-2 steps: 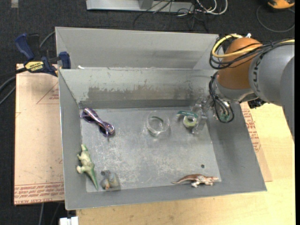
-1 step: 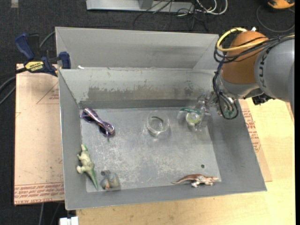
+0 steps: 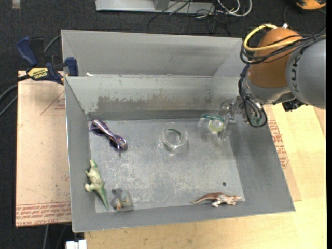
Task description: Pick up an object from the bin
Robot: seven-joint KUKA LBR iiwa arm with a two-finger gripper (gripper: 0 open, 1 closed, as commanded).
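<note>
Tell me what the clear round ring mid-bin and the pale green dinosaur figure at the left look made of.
Clear round ring: likely transparent plastic, possibly glass; the grey bin floor shows through it and its rim glints. Pale green dinosaur figure: probably moulded plastic or rubber, with a matte, soft-edged shape and no sheen.

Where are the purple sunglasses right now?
In the camera view, the purple sunglasses lie at the bin's back left, behind the pale toy dinosaur, left of the clear ring.
</note>
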